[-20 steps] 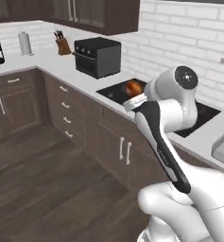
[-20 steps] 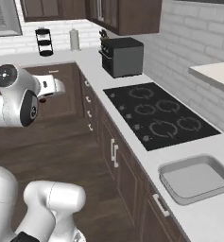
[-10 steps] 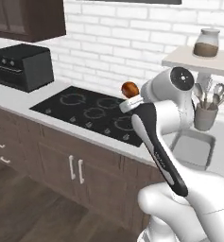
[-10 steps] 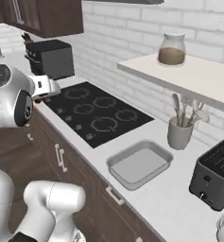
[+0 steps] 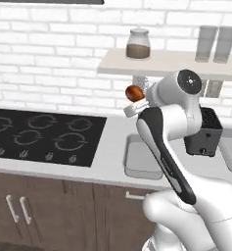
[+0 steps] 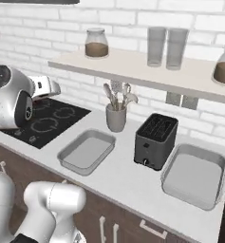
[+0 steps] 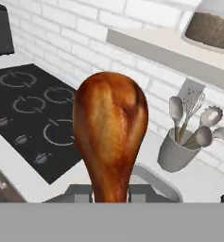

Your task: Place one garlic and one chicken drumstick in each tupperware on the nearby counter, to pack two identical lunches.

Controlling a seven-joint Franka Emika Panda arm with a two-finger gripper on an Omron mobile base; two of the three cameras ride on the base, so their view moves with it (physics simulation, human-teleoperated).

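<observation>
So the gripper (image 5: 130, 104) is clamped on a chicken drumstick (image 7: 111, 130), held up over the counter (image 6: 118, 168) near two tupperware (image 6: 87, 150) trays.

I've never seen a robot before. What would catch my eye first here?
A glossy brown chicken drumstick, held up by the gripper above the counter, looms large in the hand view. Next, two empty grey tupperware trays, one by the black cooktop, the other beyond the black toaster.
</observation>
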